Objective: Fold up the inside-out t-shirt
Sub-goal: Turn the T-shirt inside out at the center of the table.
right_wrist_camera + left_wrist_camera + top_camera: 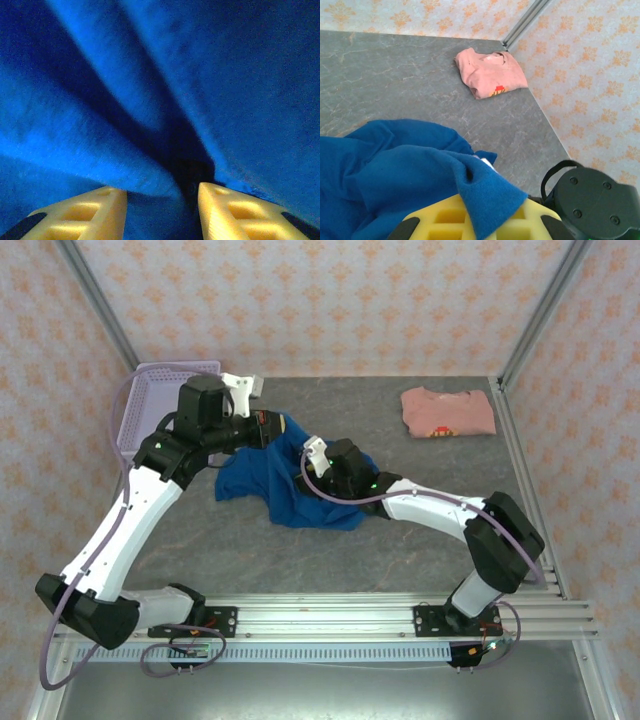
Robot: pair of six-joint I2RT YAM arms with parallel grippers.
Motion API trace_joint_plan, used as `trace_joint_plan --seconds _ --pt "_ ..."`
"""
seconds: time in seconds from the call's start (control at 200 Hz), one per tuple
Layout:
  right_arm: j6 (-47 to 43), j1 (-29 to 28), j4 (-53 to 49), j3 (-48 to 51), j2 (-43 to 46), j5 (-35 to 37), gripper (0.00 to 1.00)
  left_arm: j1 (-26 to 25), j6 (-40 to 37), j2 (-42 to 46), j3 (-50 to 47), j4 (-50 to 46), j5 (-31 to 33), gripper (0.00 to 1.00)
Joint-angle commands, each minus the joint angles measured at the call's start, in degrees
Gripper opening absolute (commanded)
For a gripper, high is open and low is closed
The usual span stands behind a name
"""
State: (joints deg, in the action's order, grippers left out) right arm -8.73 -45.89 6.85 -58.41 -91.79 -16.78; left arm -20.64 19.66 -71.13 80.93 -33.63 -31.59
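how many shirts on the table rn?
2. The blue t-shirt lies crumpled mid-table; the pink shirt sits folded near the far right corner. Another could hide under the blue heap.

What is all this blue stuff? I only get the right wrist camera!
Observer: That's the blue t-shirt, crumpled in a heap in the middle of the table.
Operator: Is the other arm helping?
Observer: Yes, the left gripper is shut on a fold of it.
Operator: Is anything else out there?
Observer: A folded pink shirt lies in the far right corner, well apart from the blue one.
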Motion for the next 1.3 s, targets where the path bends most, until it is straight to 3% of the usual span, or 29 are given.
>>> trace_joint_plan --seconds 0.0,0.11,0.435,0.756,0.971,1.296 --pt "4.6 1.4 5.0 1.3 0.9 -0.7 0.42 -0.4 -2.5 2.1 -1.0 -0.4 -2.5 0.00" --pt "8.6 3.4 8.0 3.1 1.0 -2.1 0.44 -0.4 -3.9 3.1 -1.2 -0.4 -2.5 0.00" --pt "12.2 3.4 3.4 1.1 -4.0 3.0 0.50 -0.3 -6.4 5.6 -1.6 0.7 -4.1 0.00" --pt "20.9 5.1 10.9 3.1 -3.3 -5.3 0.57 -0.4 -10.5 10.3 -6.2 -1.1 -1.3 0.00" --pt "21.2 2.8 9.6 2.2 -4.4 1.7 0.55 -0.4 -9.8 10.5 -6.9 2.3 -6.8 0.00" --pt "26.1 2.3 24.3 8.1 -1.4 -4.6 0.59 -0.4 -10.3 7.9 -7.4 1.6 -5.8 0.00"
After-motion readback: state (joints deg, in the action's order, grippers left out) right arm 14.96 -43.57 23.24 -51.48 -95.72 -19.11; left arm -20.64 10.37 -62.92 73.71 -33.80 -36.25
